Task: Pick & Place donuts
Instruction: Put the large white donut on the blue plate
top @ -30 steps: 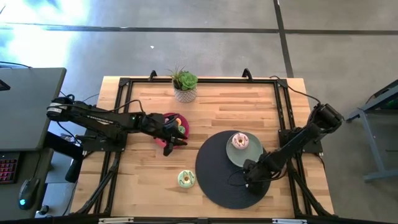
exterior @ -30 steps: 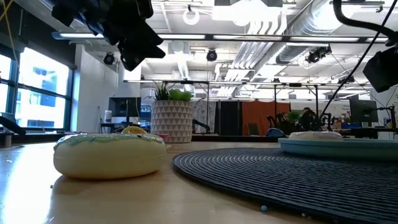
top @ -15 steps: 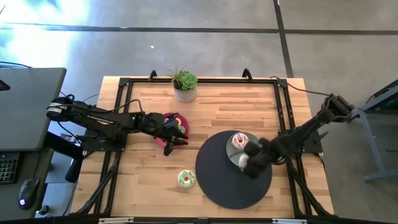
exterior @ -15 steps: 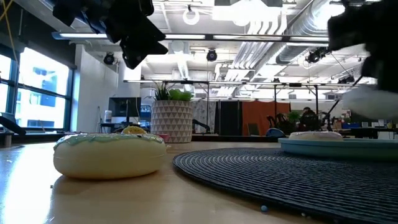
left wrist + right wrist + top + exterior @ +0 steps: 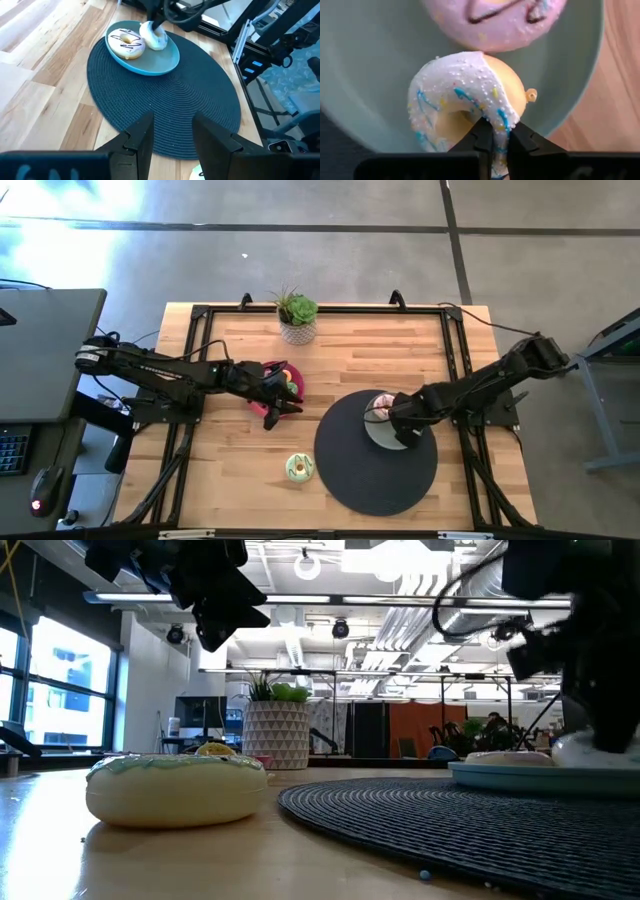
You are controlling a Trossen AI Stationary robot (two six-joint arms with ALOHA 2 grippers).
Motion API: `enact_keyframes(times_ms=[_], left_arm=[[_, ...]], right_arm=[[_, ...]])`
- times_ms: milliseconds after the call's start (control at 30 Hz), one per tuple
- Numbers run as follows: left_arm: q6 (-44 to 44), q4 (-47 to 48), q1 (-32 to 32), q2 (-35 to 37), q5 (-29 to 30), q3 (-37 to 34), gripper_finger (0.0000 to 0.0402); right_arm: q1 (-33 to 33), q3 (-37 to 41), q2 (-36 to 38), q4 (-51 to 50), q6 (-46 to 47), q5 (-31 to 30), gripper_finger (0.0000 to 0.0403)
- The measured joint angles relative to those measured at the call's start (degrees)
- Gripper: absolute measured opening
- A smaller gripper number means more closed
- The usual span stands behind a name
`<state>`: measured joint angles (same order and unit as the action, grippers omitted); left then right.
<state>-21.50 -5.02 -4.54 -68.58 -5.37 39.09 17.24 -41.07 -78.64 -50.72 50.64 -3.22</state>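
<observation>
Table (image 5: 350, 350): a light wooden top inside a black frame is being seen from above, with both arms reaching in over it.
Mat (image 5: 360, 475): a round dark woven mat is lying on the table's right half; in the left wrist view (image 5: 165, 105) it is filling the middle of the picture.
Left arm: it is being held over the table's left side, its gripper (image 5: 272, 408) hanging at the near edge of the magenta plate; in the left wrist view the two fingers (image 5: 140, 137) are being kept apart with nothing between them.
Right arm: it is being stretched from the right edge across the mat, its gripper (image 5: 400, 420) set over the grey-green plate.
Right gripper grip: in the right wrist view the fingers (image 5: 482, 137) are being pinched together on the rim of the white donut.
Plant (image 5: 297, 312): a small green plant in a white patterned pot is standing at the table's far edge.
Grey-green plate (image 5: 375, 432): it is resting on the mat's far right part.
Magenta plate (image 5: 270, 368): it is lying left of the mat, largely covered by the left arm, with tiny donuts on it that are too small to be told apart.
White donut (image 5: 465, 105): it is being gripped tilted on edge over the grey-green plate, just beside the pink donut.
Pink donut (image 5: 126, 41): it is lying flat on the grey-green plate.
Green donut (image 5: 299, 468): it is lying flat on the bare wood, just left of the mat; in the low view (image 5: 175, 788) it is sitting closest to the camera.
</observation>
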Motion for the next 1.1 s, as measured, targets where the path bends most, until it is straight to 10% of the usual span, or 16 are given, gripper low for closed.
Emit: enact_keyframes(times_ms=[400,1100], left_arm=[[0.26,0.92,0.02,0.00,5.35,0.02,0.0129],[4.69,-0.99,-5.57,-5.36,-7.26,0.04,0.0129]], right_arm=[[-0.03,1.72,-0.10,2.45,-1.10,-4.20,0.0086],[-0.02,-7.53,-0.07,-4.54,-5.73,2.49,0.0213]])
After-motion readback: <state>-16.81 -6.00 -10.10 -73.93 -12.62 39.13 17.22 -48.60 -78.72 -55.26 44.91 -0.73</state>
